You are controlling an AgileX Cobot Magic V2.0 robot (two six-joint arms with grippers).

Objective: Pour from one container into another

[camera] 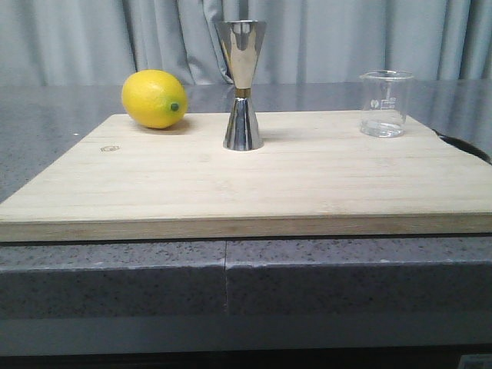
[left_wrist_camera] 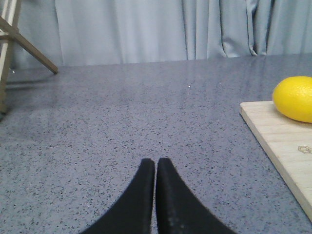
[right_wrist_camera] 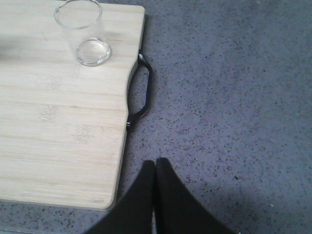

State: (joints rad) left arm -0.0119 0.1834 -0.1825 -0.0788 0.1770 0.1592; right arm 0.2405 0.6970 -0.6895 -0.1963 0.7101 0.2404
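From the front, the beaker [camera: 384, 104] stands upright near the cutting board's [camera: 246, 181] far right corner, well apart from the jigger [camera: 243, 84] at far centre; its white print is unreadable. The left gripper [left_wrist_camera: 155, 168] is clenched over bare counter [left_wrist_camera: 122, 122]. The right gripper [right_wrist_camera: 155, 168], clenched too, sits off the board's right edge, nearer the beaker.

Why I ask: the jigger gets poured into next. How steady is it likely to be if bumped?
Probably tippy: the jigger stands tall on a small base, pinched at a narrow waist, with a wide cup on top. Its polished steel likely slides easily on the smooth wooden board. It should not roll while upright.
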